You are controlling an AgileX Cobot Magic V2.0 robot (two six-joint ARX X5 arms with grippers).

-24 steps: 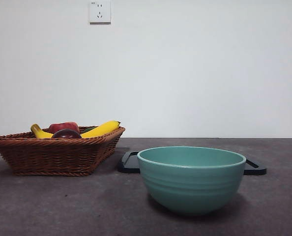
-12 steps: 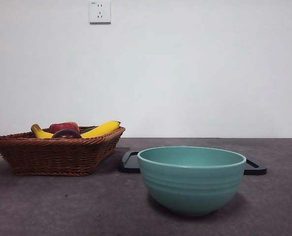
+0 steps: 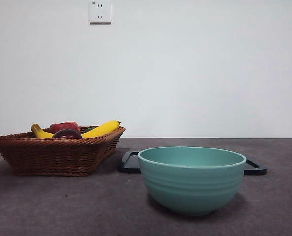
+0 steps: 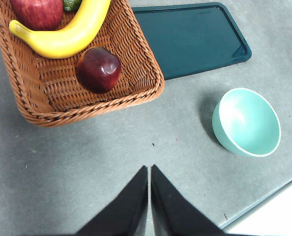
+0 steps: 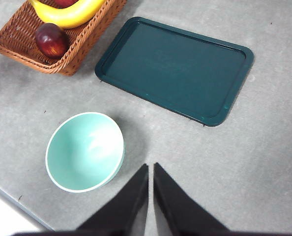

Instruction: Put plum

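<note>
Grey table [image 4: 87, 172] bears one basket [image 4: 38, 105], one plum [image 4: 99, 69] inside

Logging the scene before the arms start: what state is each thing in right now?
plum: in the basket, untouched
basket: upright, holds fruit
banana: lying in the basket, next to the plum
red apple: in the basket, behind the banana
bowl: upright, empty
tray: flat, empty
left gripper: fingers shut, holding nothing
right gripper: fingers shut, holding nothing
</note>
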